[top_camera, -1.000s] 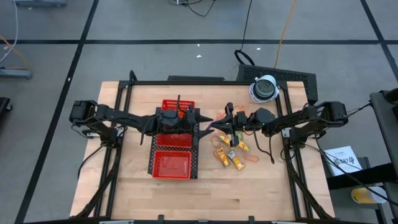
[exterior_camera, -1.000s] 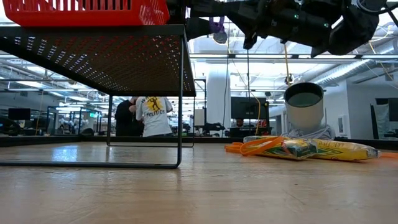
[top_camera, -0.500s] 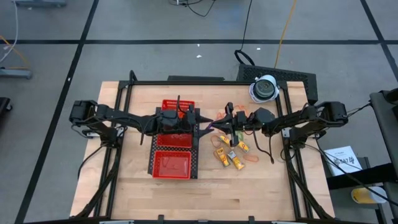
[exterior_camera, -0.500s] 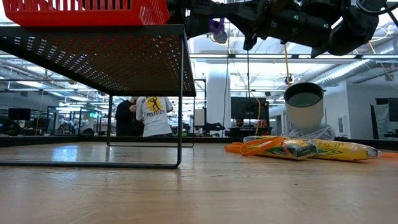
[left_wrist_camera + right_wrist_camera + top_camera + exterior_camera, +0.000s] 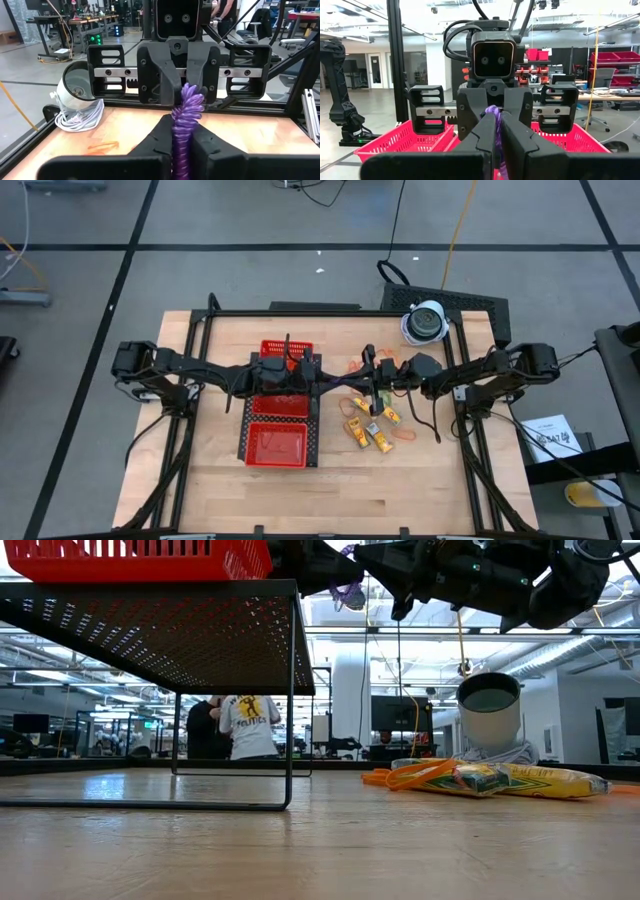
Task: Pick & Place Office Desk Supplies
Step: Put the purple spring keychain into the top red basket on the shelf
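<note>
Purple coil: a purple spiral-cord loop (image 5: 186, 112) hangs in the air above the table, between the two grippers, just right of the red tray; it also shows in the low view (image 5: 347, 590).
Left gripper: the left gripper (image 5: 322, 380) has its fingers (image 5: 159, 131) clenched on one end of the purple coil, beside the tray's right edge.
Right gripper: the right gripper (image 5: 362, 383) faces it, fingers (image 5: 486, 135) clamped on the coil's other end.
Other supplies: yellow packets (image 5: 372, 434) and orange rubber bands (image 5: 405, 436) lie on the wood near and right of the grippers; more orange bands (image 5: 356, 367) lie on the far side of them.
Red tray: the red mesh tray (image 5: 280, 445) sits on a dark stand, left of centre.
Round object: a white-grey domed object (image 5: 425, 321) rests at the table's far right corner.
Table: light wooden table (image 5: 340, 490).
Background: people (image 5: 240, 725) stand in the room beyond.
</note>
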Robot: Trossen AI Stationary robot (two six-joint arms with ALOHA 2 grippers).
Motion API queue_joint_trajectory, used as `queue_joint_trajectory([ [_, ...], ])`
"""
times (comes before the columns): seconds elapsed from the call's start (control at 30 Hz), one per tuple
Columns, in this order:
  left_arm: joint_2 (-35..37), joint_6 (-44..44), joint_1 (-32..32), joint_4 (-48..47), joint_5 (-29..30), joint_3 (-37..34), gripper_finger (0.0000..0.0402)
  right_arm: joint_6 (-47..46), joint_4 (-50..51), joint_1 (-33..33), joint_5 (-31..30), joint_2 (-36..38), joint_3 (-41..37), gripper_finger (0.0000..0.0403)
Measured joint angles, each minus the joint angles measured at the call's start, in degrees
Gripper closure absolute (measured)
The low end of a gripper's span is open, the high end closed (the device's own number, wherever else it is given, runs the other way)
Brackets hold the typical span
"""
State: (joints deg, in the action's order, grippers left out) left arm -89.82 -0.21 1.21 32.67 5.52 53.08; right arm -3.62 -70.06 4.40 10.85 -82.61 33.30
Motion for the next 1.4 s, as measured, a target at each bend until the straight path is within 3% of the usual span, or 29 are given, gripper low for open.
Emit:
queue_joint_trajectory([
  [0.23, 0.0, 0.02, 0.0, 0.02, -0.01, -0.02, 0.0362, 0.01, 0.48, 0.0, -0.02, 0.03, 0.0, 0.0382],
  [0.47, 0.0, 0.03, 0.0, -0.01, -0.02, -0.04, 0.0371, -0.1, 4.44, 0.22, -0.07, 2.12, -0.02, 0.0313],
  [0.63, 0.11, 0.48, 0.0, 0.11, -0.08, -0.04, 0.0386, -0.1, 12.37, 1.29, -0.18, 6.93, -0.09, 0.0263],
  [0.8, 0.33, 0.52, 0.0, -0.15, -0.13, -0.04, 0.0355, 0.0, 23.66, 2.49, -0.25, 12.95, -0.09, 0.0234],
  [1.07, 7.86, 0.48, -1.52, -9.9, 0.49, -0.04, 0.0343, -0.03, 39.64, 4.69, -0.32, 20.41, -0.11, 0.0232],
  [1.4, 20.29, -0.34, -4.61, -27.78, 0.52, -0.02, 0.0342, 0.0, 44.72, 5.16, -0.41, 22.93, -0.11, 0.0242],
])
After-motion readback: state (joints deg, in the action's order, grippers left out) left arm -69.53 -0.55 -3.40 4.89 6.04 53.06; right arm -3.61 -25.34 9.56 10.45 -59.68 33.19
